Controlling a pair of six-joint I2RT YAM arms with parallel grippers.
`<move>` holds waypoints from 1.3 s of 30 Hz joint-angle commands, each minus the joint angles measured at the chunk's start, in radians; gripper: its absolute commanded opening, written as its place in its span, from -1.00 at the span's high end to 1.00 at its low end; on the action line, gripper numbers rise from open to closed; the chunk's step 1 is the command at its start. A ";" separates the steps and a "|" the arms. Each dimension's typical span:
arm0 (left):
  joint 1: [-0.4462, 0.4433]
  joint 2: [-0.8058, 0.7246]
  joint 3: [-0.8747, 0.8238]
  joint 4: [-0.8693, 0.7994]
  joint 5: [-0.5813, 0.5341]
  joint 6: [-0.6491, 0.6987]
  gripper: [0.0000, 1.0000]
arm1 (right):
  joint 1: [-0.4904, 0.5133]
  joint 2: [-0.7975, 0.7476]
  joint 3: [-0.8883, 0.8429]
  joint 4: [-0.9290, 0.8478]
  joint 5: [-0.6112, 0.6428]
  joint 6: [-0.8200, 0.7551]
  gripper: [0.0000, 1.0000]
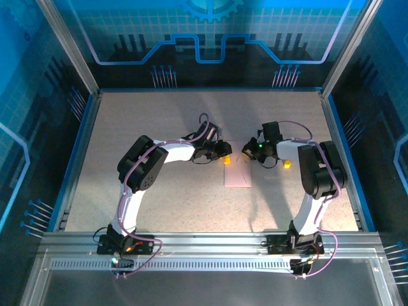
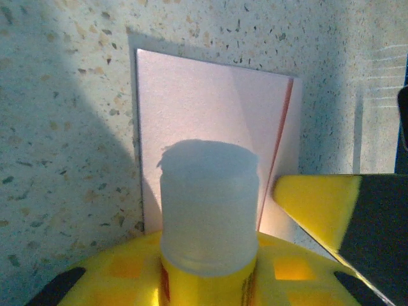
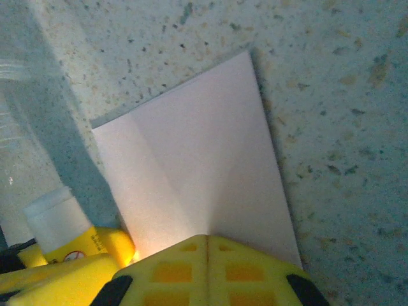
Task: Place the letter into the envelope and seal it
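The flat pale pink paper envelope (image 1: 238,174) was laid on the speckled bench (image 1: 159,197), long axis running away from the arm bases; at its far end the left gripper (image 1: 223,153) was pinched on a yellow glue stick (image 2: 209,204); the right gripper (image 3: 207,245) was pressed together alongside.

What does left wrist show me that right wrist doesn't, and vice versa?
Left wrist: the glue stick's white tip head-on, held in the left gripper, plus a thin red line on the envelope. Right wrist: the right gripper, shut, at the envelope's near edge, and its fold creases. Both: the pink envelope flat on the speckled table, and the glue stick.
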 commanded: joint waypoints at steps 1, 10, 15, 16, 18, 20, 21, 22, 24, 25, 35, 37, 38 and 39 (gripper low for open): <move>-0.019 -0.001 -0.025 -0.115 0.000 -0.022 0.92 | -0.016 -0.074 -0.012 -0.020 -0.024 -0.002 1.00; -0.020 -0.003 -0.024 -0.110 0.002 -0.025 0.98 | 0.030 -0.127 -0.098 0.008 -0.022 0.034 1.00; -0.020 -0.008 -0.023 -0.112 0.001 -0.022 0.97 | 0.047 -0.120 -0.152 0.036 -0.019 0.049 1.00; -0.020 -0.009 -0.023 -0.113 0.002 -0.022 0.97 | 0.050 -0.118 -0.160 0.037 -0.015 0.049 1.00; -0.020 -0.009 -0.022 -0.113 0.003 -0.022 0.98 | 0.052 -0.110 -0.172 0.037 -0.012 0.044 1.00; -0.020 -0.010 -0.021 -0.114 0.002 -0.022 0.98 | 0.052 -0.098 -0.179 0.031 -0.004 0.033 1.00; -0.020 -0.009 -0.019 -0.114 0.002 -0.022 0.98 | 0.052 -0.093 -0.183 0.026 0.001 0.026 1.00; -0.021 -0.010 -0.019 -0.114 0.003 -0.021 0.98 | 0.052 -0.089 -0.185 0.025 0.006 0.021 1.00; -0.021 -0.009 -0.019 -0.117 0.002 -0.019 0.98 | 0.051 -0.082 -0.193 0.024 0.007 0.016 1.00; -0.020 -0.008 -0.018 -0.118 0.002 -0.020 0.98 | 0.051 -0.080 -0.193 0.025 0.008 0.014 1.00; -0.020 -0.006 -0.016 -0.120 0.000 -0.020 1.00 | 0.049 -0.140 -0.167 -0.005 0.002 0.015 1.00; -0.022 -0.005 -0.017 -0.116 0.001 -0.023 1.00 | 0.050 -0.162 -0.169 -0.010 -0.002 0.022 1.00; -0.021 -0.005 -0.019 -0.115 -0.001 -0.025 1.00 | 0.051 -0.170 -0.172 -0.010 -0.004 0.025 1.00; -0.022 -0.005 -0.019 -0.114 0.000 -0.027 1.00 | 0.053 -0.180 -0.178 -0.010 -0.002 0.030 1.00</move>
